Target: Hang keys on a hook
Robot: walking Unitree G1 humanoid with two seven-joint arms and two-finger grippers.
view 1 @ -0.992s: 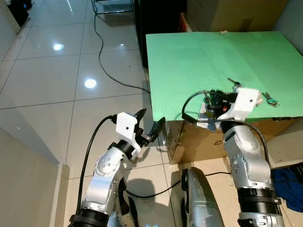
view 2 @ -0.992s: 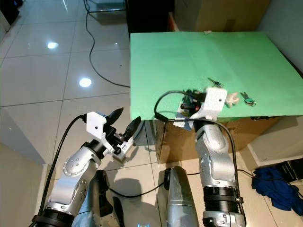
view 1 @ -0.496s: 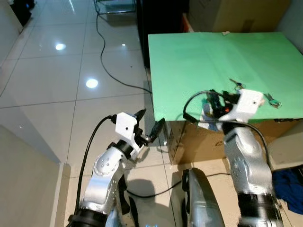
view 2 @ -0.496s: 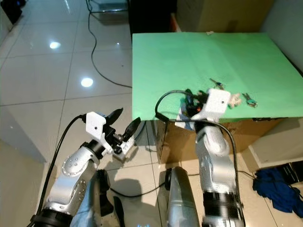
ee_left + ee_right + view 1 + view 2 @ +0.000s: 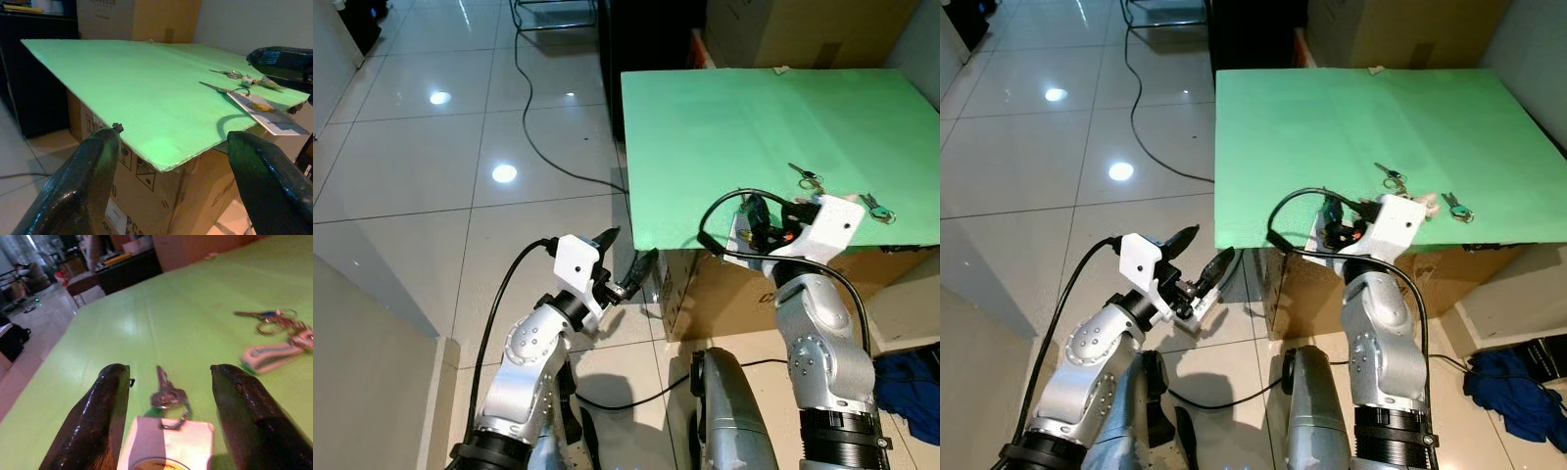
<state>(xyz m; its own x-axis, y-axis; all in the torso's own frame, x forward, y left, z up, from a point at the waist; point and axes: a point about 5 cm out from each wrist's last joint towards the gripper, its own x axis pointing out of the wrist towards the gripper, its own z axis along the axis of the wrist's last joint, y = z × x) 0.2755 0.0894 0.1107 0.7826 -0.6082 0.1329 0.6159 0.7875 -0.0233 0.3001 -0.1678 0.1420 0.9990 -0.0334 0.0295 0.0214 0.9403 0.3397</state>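
Note:
A green board (image 5: 724,117) lies on a cardboard box. In the right wrist view my right gripper (image 5: 171,368) hovers open just over the board, with a single key (image 5: 166,392) on a ring and its white tag (image 5: 168,435) lying between the fingers. A second key bunch (image 5: 274,318) with a pale fob (image 5: 271,355) lies beyond it to one side. From the head, two key bunches (image 5: 806,177) (image 5: 874,206) show past the right arm's white wrist housing (image 5: 827,223). My left gripper (image 5: 632,243) is open and empty, held over the floor beside the board's near left corner.
The cardboard box (image 5: 724,294) under the board reaches the floor. A black cable (image 5: 533,137) snakes over the glossy tiles on the left. A dark cabinet (image 5: 646,39) and more boxes (image 5: 803,29) stand behind the board. Blue cloth (image 5: 913,380) lies at the lower right.
My right wrist has shifted and turned slightly. The left arm has held still. The whole view has drifted a little.

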